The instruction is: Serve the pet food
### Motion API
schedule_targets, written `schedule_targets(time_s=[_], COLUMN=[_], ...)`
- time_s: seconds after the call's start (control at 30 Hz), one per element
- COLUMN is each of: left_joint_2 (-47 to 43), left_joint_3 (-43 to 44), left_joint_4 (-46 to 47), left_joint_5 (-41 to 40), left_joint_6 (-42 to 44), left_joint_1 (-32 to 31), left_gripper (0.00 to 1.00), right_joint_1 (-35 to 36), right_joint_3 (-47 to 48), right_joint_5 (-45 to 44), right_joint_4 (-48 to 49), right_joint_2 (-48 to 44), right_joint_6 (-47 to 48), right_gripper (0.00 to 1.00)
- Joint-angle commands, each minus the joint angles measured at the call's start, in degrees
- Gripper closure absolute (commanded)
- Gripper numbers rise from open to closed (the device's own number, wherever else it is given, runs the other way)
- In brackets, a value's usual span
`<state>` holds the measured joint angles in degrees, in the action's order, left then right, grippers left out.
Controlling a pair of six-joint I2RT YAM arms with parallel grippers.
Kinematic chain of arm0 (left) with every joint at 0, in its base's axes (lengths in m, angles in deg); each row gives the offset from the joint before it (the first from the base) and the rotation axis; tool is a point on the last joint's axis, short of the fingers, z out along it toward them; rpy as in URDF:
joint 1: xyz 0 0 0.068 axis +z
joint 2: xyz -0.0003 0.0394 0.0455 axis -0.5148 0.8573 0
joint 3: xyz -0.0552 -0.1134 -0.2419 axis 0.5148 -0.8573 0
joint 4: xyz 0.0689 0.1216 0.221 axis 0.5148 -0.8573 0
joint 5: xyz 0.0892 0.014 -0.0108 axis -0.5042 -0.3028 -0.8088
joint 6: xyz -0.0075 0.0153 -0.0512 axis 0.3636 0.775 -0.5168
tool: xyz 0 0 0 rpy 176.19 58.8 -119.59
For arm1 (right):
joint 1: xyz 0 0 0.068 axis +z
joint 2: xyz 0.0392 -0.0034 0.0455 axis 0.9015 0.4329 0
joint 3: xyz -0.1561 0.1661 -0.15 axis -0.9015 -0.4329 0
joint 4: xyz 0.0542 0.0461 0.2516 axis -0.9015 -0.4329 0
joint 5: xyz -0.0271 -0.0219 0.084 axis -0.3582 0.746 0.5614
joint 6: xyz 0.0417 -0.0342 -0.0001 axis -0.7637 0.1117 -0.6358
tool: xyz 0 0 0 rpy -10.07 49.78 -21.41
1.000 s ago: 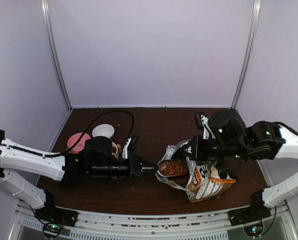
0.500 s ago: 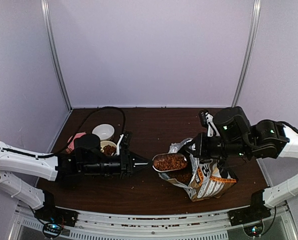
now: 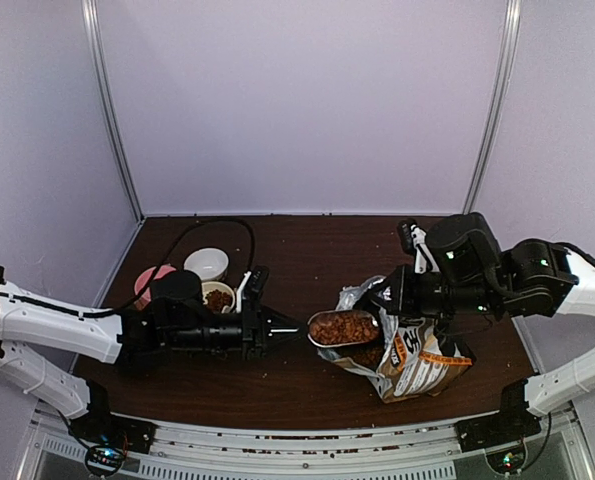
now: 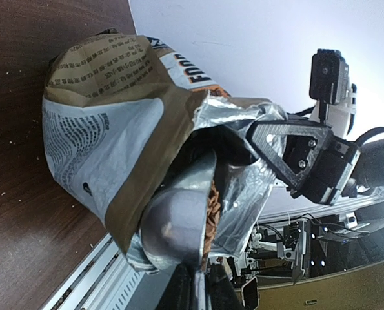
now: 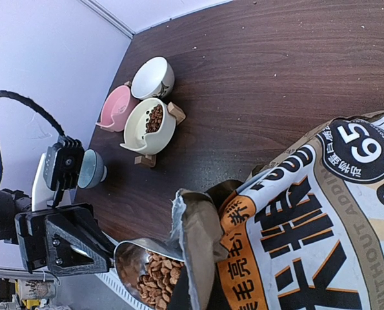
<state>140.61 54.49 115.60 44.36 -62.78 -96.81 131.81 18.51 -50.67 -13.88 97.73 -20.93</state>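
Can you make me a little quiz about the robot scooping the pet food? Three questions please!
1. True or false: the scoop is empty.
2. Which one holds the scoop? A) left pincer B) right pincer
3. Fill in: the cream bowl already has some ____ in it.

Key:
1. False, it is full of kibble.
2. A. The right pincer is at the bag.
3. Kibble.
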Motion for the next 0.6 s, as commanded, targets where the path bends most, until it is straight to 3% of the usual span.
schedule_targets(time_s=[0.0,0.13,0.57], left_joint_2=[3.69,5.13,-2.13], left_joint_3=[6.75,3.85,-1.87], left_joint_4=[0.49,9.41,2.25], left_joint_5=[2.98,2.60,-3.23], left_joint_6=[2.36,-2.05,-3.44], left_joint_1=[-0.62,-0.55,0.88], left_gripper=[1.00,1.00,1.00], right_joint_1=[-0.66,-0.63,-0.68], right_joint_3=[1.83,1.69,1.49], right_joint_5=[-4.61,-5.09,-6.08], right_joint_4=[-1.55,-1.84,-2.95], right_joint_2=[-1.73,-2.40,-3.69], right_joint_6=[0.31,0.24,0.13], right_gripper=[1.00,1.00,1.00])
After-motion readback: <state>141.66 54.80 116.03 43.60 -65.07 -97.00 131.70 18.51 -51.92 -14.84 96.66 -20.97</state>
